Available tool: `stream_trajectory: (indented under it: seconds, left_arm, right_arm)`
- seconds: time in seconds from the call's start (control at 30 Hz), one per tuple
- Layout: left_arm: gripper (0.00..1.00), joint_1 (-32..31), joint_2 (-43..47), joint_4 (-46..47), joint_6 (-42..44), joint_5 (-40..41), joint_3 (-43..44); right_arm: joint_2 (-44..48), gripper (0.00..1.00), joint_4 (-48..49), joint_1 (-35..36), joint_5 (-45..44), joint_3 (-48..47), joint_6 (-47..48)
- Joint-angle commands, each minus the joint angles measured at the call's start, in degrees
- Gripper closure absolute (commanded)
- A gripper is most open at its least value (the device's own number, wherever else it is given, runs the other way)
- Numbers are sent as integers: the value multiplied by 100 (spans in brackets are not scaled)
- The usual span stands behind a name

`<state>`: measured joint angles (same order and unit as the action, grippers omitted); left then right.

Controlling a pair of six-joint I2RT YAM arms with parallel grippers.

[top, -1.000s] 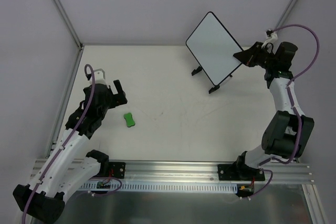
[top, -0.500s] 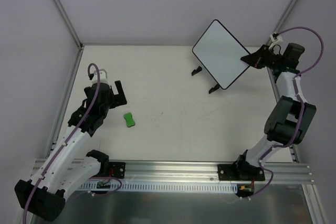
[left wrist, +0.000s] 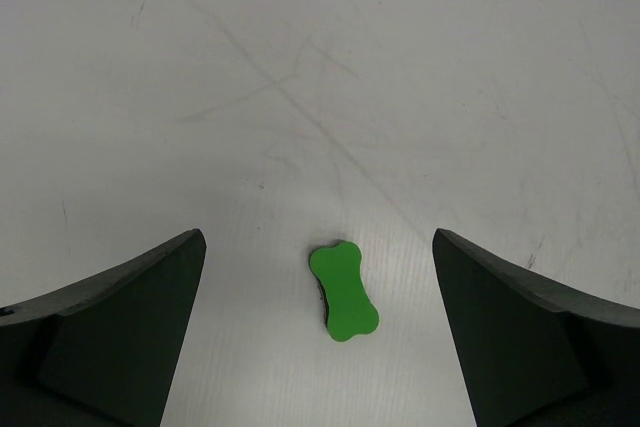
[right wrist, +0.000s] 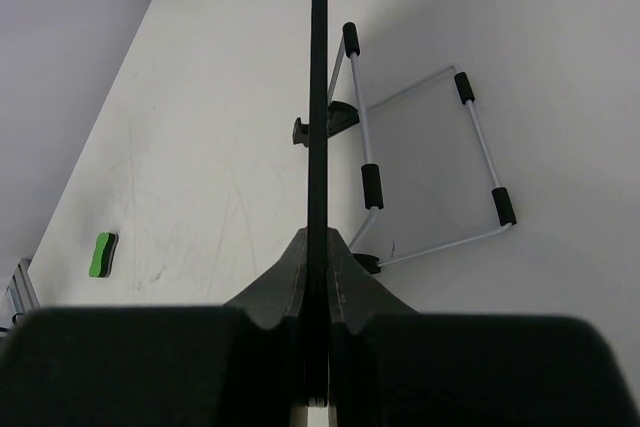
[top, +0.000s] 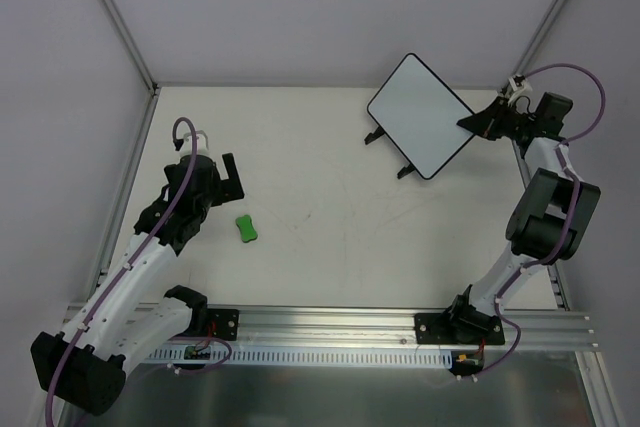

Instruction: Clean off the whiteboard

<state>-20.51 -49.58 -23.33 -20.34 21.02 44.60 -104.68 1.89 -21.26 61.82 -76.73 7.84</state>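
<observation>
The whiteboard point(top: 420, 115) is blank white with a thin black rim. It hangs tilted in the air at the back right. My right gripper point(top: 470, 124) is shut on its right edge. In the right wrist view the board shows edge-on as a black line point(right wrist: 319, 97) clamped between my fingers point(right wrist: 319, 247). The green peanut-shaped eraser point(top: 246, 228) lies flat on the table at the left. My left gripper point(top: 230, 175) is open and empty just behind it. In the left wrist view the eraser point(left wrist: 343, 290) lies below and between the spread fingers point(left wrist: 318, 235).
A wire stand with black foam sleeves point(right wrist: 420, 167) lies on the table under the board; its black feet point(top: 375, 135) show in the top view. The eraser also shows far left in the right wrist view point(right wrist: 101, 253). Enclosure walls stand close on the left and right.
My right gripper has carried the whiteboard a little to the right, and its wrist has swung toward the right wall. My left gripper has shifted slightly; the eraser has not moved.
</observation>
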Motion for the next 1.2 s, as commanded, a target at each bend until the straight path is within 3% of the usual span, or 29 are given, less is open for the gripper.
stream_trajectory:
  seconds: [0.0,0.57,0.63,0.77,1.17]
  left_arm:
    - [1,30,19,-5,-67,-98,111]
    - [1,30,-16,-5,-58,-212,-30]
    - [1,30,1,-5,-58,-229,-48]
    - [1,30,19,-5,-49,-221,-74]
    - [1,30,45,-5,4,-308,-162]
  right_arm:
    - [1,100,259,-37,489,-203,183]
    - [-360,98,224,16,823,176,526]
    - [-395,81,224,16,797,193,509]
    - [-456,63,224,8,770,220,491]
    - [-246,47,233,-142,480,474,491]
